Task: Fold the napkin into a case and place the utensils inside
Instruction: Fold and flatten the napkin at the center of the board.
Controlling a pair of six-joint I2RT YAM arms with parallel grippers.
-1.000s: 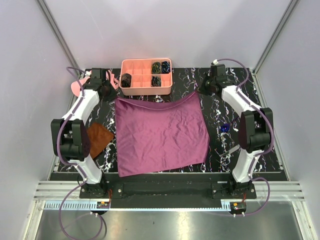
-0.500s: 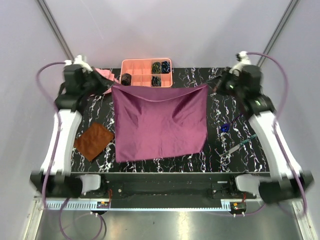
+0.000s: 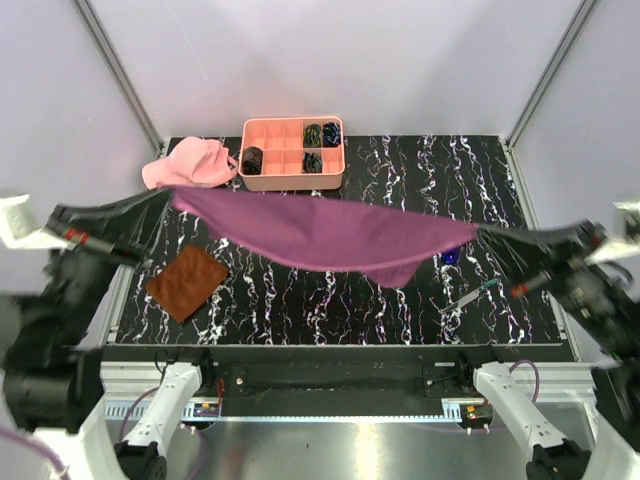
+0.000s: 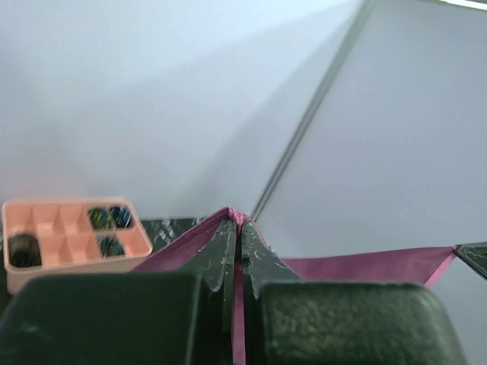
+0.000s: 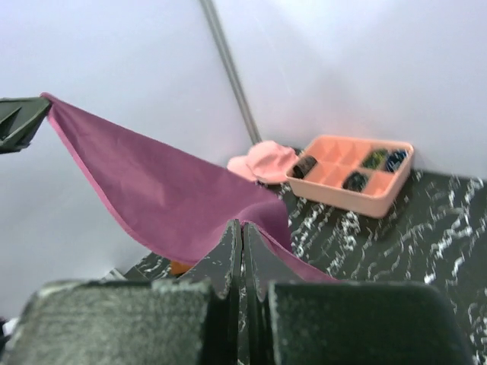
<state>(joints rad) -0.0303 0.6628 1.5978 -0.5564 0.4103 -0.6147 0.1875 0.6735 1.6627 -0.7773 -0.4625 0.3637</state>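
Observation:
The magenta napkin [image 3: 320,235] hangs stretched in the air between my two grippers and sags in the middle above the table. My left gripper [image 3: 165,195] is shut on its left corner, and the cloth shows between the closed jaws in the left wrist view [image 4: 237,220]. My right gripper [image 3: 485,232] is shut on the right corner, which also shows in the right wrist view [image 5: 242,228]. A slim pale utensil [image 3: 470,295] with a bluish end lies on the table at the right, below the napkin's right end. A small blue piece [image 3: 450,256] lies beside it.
A pink compartment tray [image 3: 293,153] with dark coiled bundles stands at the back centre. A pink cap [image 3: 190,163] lies to its left. A rust-brown cloth [image 3: 187,282] lies on the black marbled table [image 3: 400,190] at the left.
Both arms have risen and spread apart, each holding a corner. The napkin has left the table and now hangs in the air between them.

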